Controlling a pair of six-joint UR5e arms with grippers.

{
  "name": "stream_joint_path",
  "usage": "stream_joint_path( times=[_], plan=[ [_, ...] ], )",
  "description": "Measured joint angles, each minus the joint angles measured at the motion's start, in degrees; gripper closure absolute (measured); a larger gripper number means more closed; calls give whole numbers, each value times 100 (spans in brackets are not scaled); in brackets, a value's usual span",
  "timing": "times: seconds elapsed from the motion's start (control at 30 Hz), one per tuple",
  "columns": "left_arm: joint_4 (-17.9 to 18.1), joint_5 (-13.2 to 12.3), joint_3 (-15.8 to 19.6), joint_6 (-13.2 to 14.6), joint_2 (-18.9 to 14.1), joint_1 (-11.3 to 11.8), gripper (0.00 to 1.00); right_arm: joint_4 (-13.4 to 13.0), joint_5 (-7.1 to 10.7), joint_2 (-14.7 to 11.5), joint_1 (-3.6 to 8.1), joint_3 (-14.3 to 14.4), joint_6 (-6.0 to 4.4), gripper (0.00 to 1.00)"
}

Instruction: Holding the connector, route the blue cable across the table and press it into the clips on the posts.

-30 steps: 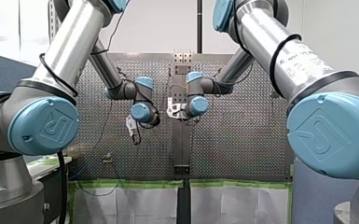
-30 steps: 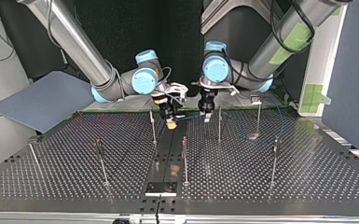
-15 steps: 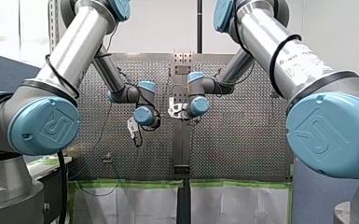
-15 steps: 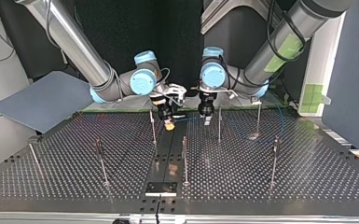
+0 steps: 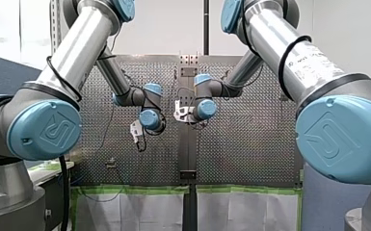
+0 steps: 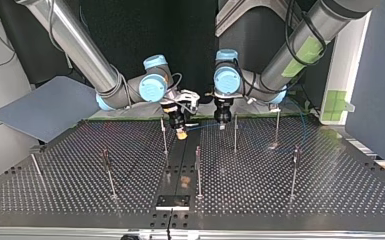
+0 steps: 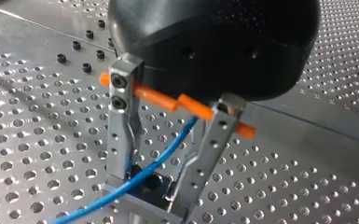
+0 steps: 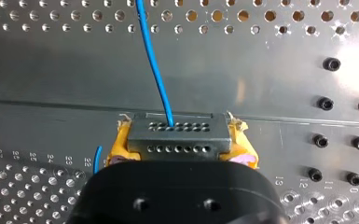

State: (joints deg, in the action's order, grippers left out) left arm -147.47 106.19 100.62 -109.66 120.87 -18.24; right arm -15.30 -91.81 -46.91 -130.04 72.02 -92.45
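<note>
While the right gripper (image 8: 179,147) pinches one grey metal connector (image 8: 177,133), one thin blue cable (image 8: 154,60) passes between two parted uprights of a post's clip; seven metal posts (image 6: 198,170) stand.

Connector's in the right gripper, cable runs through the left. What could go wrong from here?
1. The blue cable shows little slack between my right gripper and my left gripper. Moving them apart could drag the connector out of the yellow pads.
2. Thin posts stand close beside both grippers. A sideways sweep may hit one or leave the cable on its wrong side.
</note>
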Motion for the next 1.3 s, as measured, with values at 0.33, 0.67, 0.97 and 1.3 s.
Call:
stream_joint_path(
  times=[0.33, 0.67, 0.97, 1.3],
  plan=[
    [-236, 19, -1, -2, -112, -15, 100, 105, 4, -91, 0, 1, 39, 100],
    [-581, 19, 7, 12, -607, -122, 100, 450, 10, -635, 12, 1, -30, 100],
    [-862, 18, 15, 63, -1086, -161, 100, 927, 12, -1118, 24, 18, -111, 100],
    [-1106, 14, 17, 80, -1689, -230, 100, 1093, -4, -1653, 41, 396, -251, 100]
  ],
)
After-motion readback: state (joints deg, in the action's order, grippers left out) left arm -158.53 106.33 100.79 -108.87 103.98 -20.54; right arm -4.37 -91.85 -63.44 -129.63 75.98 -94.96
